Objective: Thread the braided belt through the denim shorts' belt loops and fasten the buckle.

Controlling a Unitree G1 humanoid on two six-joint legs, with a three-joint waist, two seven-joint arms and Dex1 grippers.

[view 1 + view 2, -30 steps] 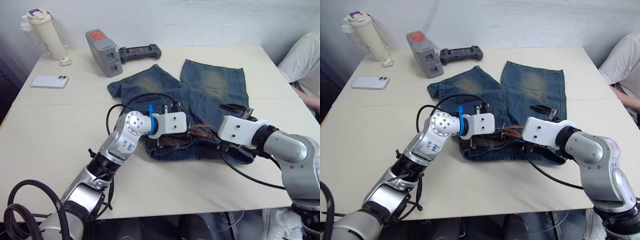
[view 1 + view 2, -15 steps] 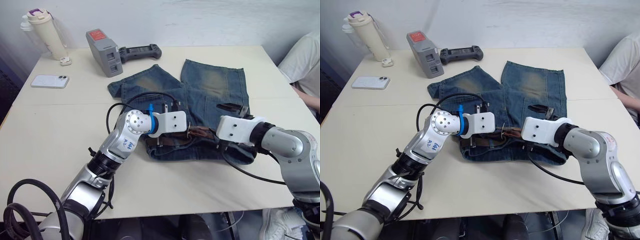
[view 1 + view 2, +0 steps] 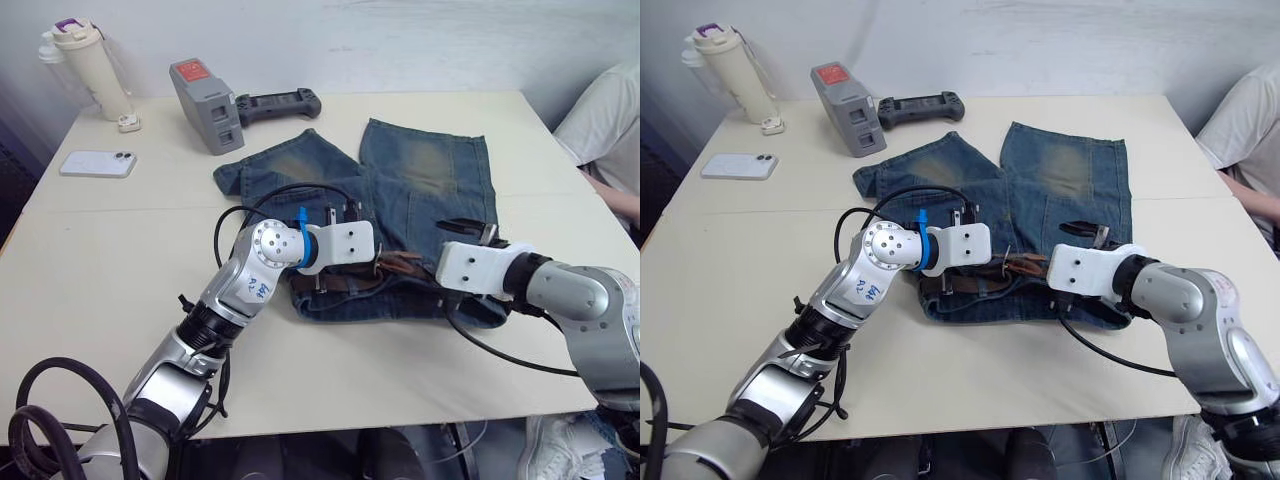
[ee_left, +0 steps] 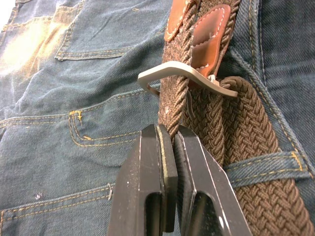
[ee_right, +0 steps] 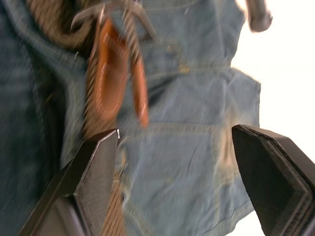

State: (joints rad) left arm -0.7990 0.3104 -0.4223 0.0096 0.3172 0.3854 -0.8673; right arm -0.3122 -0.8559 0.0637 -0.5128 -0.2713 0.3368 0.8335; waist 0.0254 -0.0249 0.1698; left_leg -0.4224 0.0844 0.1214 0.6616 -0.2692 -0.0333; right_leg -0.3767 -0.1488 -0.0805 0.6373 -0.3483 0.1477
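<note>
The desk [image 3: 90, 260] carries faded blue shorts [image 3: 420, 180], legs toward 12 o'clock, waistband toward 6, with yellowish-brown worn patches. A dark brown braided belt [image 4: 246, 147] lies along the waistband, passing under a denim loop [image 4: 266, 164]; its tan leather tip [image 4: 209, 29] sits past the silver buckle [image 4: 184, 73]. The left pincer [image 4: 170, 140] is clenched on the belt strap. The right pincer [image 5: 177, 162] gapes wide, released, above the shorts.
</note>
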